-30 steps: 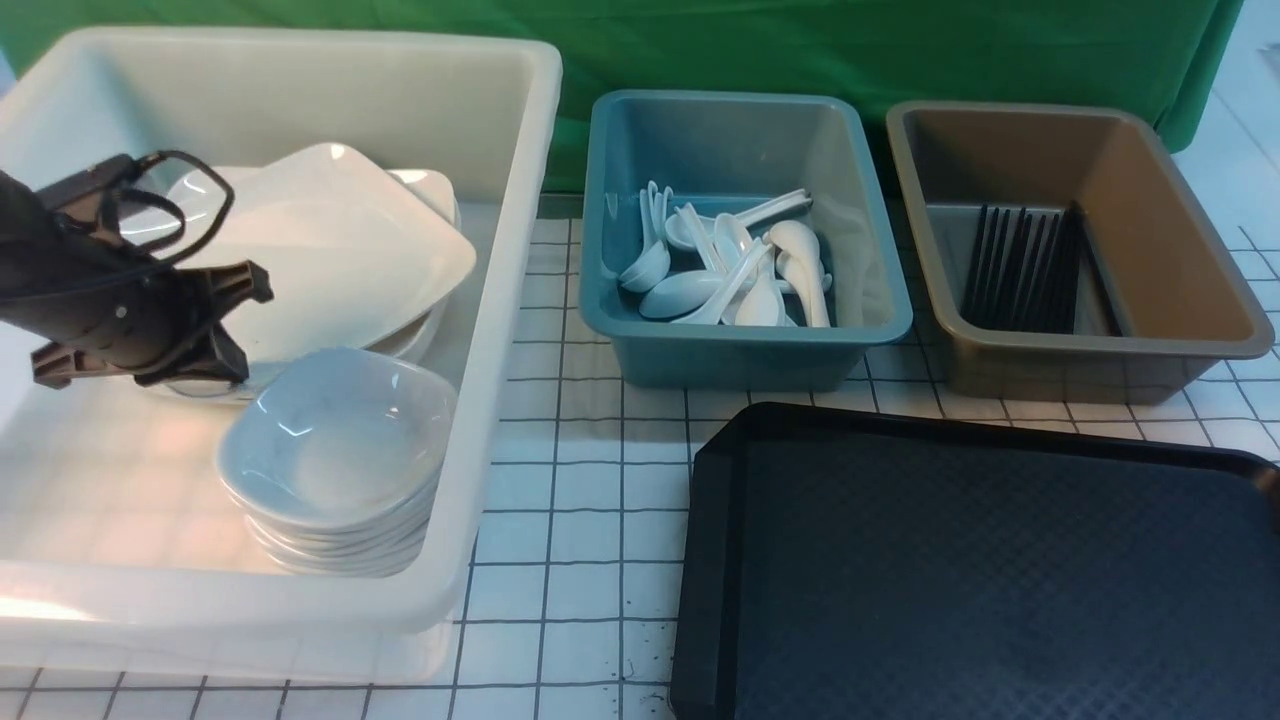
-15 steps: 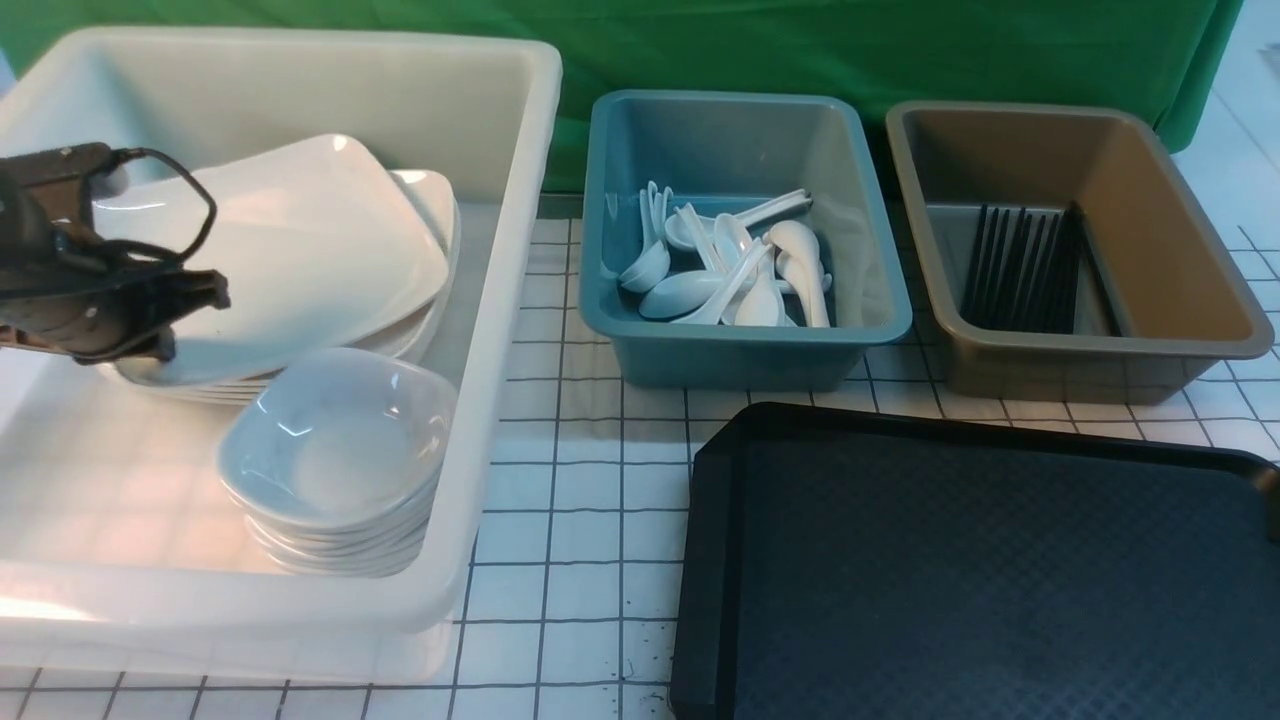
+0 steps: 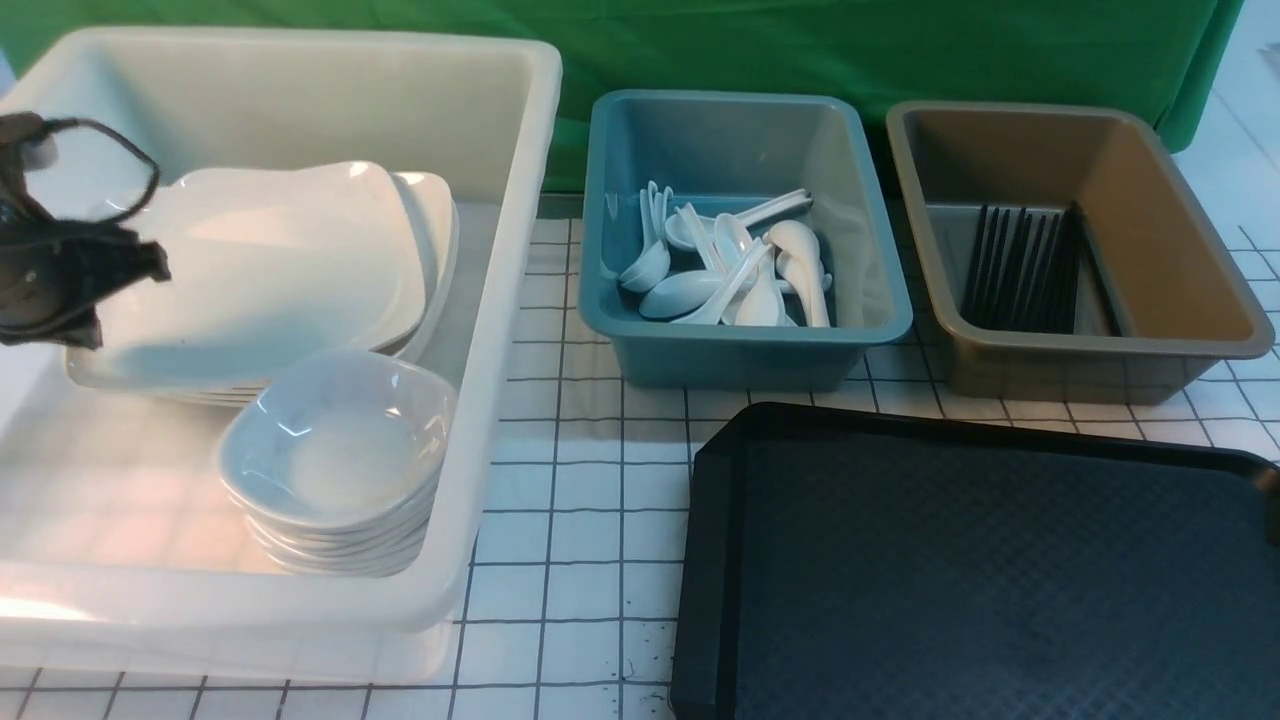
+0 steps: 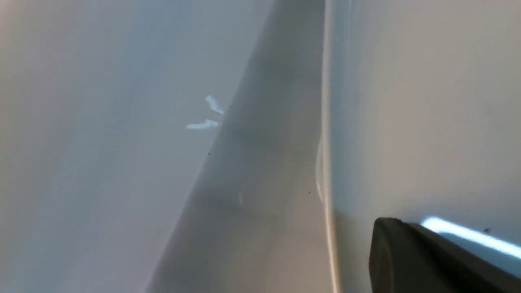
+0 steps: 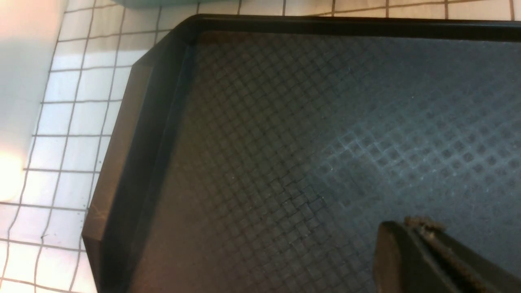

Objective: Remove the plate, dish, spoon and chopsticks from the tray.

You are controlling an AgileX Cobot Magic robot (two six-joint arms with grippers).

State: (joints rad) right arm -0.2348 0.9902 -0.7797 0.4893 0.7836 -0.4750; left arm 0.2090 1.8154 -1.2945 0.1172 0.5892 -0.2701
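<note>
The left claw is clenched on the left edge of the large glossy white rectangular plate, inside the white plastic tub. Since a second ago both have swung leftward, the plate dropping from a steep tilt to nearly flat on the stacked plates beneath. A pile of small white squarish dishes sits just in front. The right claw is clenched on nothing, over the black diamond-textured plastic tray. White soup spoons lie in the blue tub, black chopsticks in the brown tub.
</note>
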